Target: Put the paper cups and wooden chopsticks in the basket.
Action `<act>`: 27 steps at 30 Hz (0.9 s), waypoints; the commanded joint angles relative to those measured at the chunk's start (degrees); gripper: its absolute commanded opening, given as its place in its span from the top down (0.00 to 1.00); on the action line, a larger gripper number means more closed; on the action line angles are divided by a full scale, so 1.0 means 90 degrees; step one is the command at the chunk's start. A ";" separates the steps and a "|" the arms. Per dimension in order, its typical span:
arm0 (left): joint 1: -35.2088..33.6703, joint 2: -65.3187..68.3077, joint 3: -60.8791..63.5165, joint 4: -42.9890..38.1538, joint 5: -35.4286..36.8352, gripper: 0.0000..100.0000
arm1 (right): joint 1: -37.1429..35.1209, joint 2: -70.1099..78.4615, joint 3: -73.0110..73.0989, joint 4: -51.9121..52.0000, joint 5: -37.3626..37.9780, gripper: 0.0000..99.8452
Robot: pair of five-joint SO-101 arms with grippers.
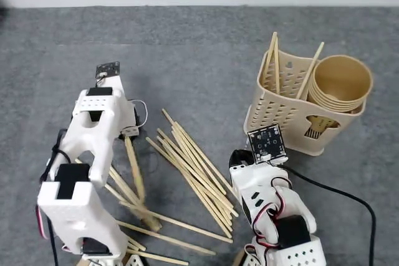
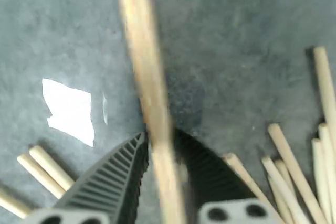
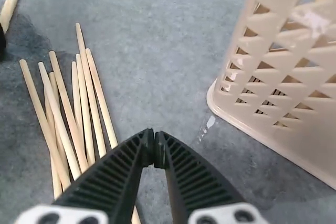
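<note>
The left claw (image 2: 160, 139) is clamped on a wooden chopstick (image 2: 147, 72), which runs out from between its ribbed black fingers (image 2: 113, 174) above the grey surface (image 1: 199, 54). From the high view the gripped stick lies at the near left, under the white left arm (image 1: 93, 135), its far end among other sticks. Loose chopsticks (image 1: 193, 172) sprawl in a fan across the middle of the surface, with more crossing near the left arm's base (image 1: 162, 238). The right claw (image 3: 154, 150) is closed on nothing, its tips meeting well above the surface between a bundle of sticks (image 3: 73, 114) and the cream slatted basket (image 3: 273, 77). The basket stands upright at the right of the surface, with a stack of paper cups (image 1: 340, 82) nested in its right half and several chopsticks (image 1: 273, 60) standing in its left half. A white patch of glare lies on the surface beside the left claw.
</note>
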 commanded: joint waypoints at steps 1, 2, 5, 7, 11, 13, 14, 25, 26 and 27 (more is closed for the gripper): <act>0.0166 0.0020 -0.0151 -0.0078 -0.0029 0.99 | 0.0073 -0.0073 -0.0049 0.0024 -0.0068 0.99; 0.0205 -0.0010 -0.0151 -0.0078 -0.0020 0.99 | 0.0073 -0.0073 -0.0049 0.0024 -0.0068 0.99; 0.0342 -0.0039 -0.0181 -0.0107 -0.0020 0.99 | 0.0073 -0.0073 -0.0049 0.0024 -0.0068 0.99; 0.0469 -0.0039 -0.0337 -0.0078 -0.0020 0.99 | 0.0073 -0.0073 -0.0049 0.0024 -0.0059 0.99; 0.0586 -0.0215 -0.0591 -0.0059 0.0234 0.99 | 0.0073 -0.0073 -0.0049 0.0024 -0.0059 0.99; 0.0586 -0.0498 -0.0601 -0.0059 0.0449 0.99 | 0.0073 -0.0073 -0.0049 0.0024 -0.0059 0.99; 0.0576 -0.0654 -0.0591 -0.0010 0.0449 0.99 | 0.0073 -0.0073 -0.0049 0.0024 -0.0059 0.99; 0.0586 -0.1915 -0.0474 0.0557 0.0107 0.99 | 0.0073 -0.0073 -0.0049 0.0024 -0.0049 0.99; 0.0596 -0.2071 -0.0552 0.0567 0.0107 0.99 | 0.0073 -0.0073 -0.0049 0.0024 -0.0049 0.99; 0.0625 -0.2256 -0.0659 0.0586 0.0107 0.99 | 0.0073 -0.0073 -0.0049 0.0034 -0.0049 0.99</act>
